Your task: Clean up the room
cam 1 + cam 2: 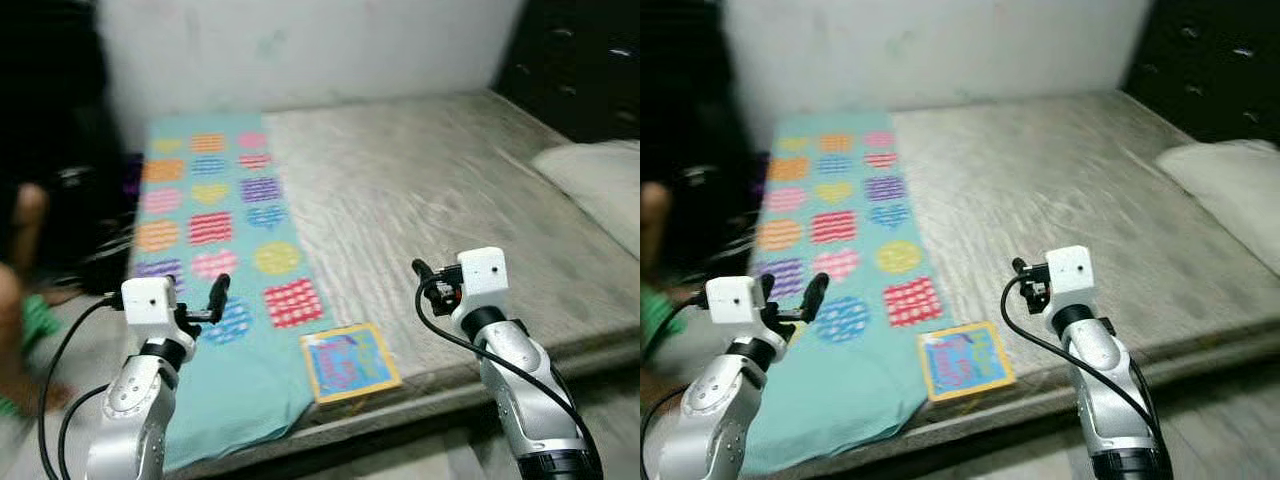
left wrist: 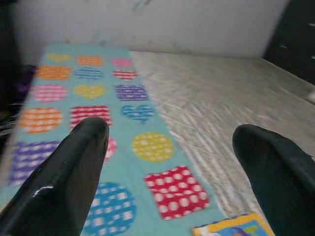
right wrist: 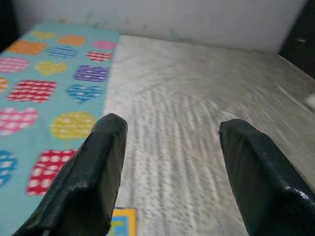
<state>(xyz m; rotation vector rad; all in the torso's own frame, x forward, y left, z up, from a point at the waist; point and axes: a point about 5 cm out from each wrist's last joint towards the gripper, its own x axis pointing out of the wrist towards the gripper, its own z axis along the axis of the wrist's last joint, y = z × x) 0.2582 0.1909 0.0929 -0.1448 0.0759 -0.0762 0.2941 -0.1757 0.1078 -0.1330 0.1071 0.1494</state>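
One flat picture book (image 1: 349, 363) is lying at the near edge of the bed (image 1: 450, 190), its yellow border overlapping the corner of the teal patterned blanket (image 1: 215, 240), and you are looking at it from between both arms. It is sitting below and between the two pincers, tilted a little, with its long side running roughly along the bed's edge. Your left pincer (image 1: 215, 300) is hovering over the blanket well to the book's left, fingers spread wide. Your right pincer (image 1: 425, 280) is hovering over the bare grey mattress to the book's right, also spread and holding nothing. The right looks slightly nearer, so you would likely be reaching back and down with that arm. A pillow (image 1: 600, 185) is resting at the bed's right side, and a person's leg (image 1: 25, 300) is showing at the left.
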